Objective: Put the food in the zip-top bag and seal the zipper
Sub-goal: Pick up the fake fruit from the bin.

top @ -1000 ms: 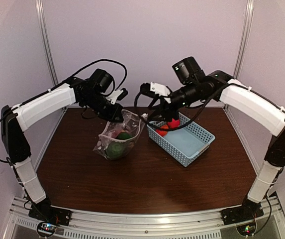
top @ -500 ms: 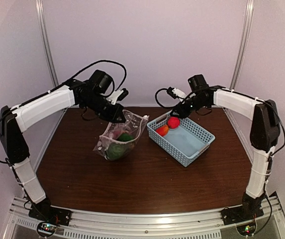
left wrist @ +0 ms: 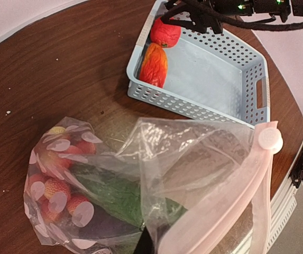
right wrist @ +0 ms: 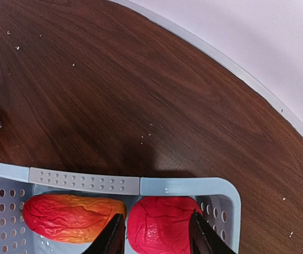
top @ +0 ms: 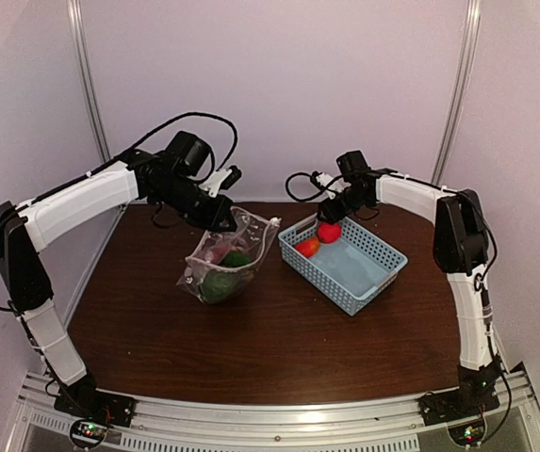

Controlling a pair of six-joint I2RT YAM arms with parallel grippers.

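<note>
The zip-top bag [top: 224,264] stands open on the table, and my left gripper [top: 222,218] is shut on its mouth edge. In the left wrist view the pink zipper [left wrist: 236,196] runs along that mouth. Inside the bag [left wrist: 156,159] lie red strawberries [left wrist: 51,185], a green piece [left wrist: 114,196] and a dark purple eggplant [left wrist: 95,227]. My right gripper [top: 331,215] is down in the far corner of the blue basket [top: 373,273]. Its fingers are part open just above a round red food piece [right wrist: 159,225]. An orange-red piece [right wrist: 72,217] lies beside it.
The basket [right wrist: 88,182] sits right of the bag, with its far rim near the table's back edge. Bare dark wood lies in front of both. The white walls stand close behind and at both sides.
My right arm has swung back from the bag's mouth to the far corner of the basket, and its fingers are coming down over the red piece. The left arm and the bag have not moved.
</note>
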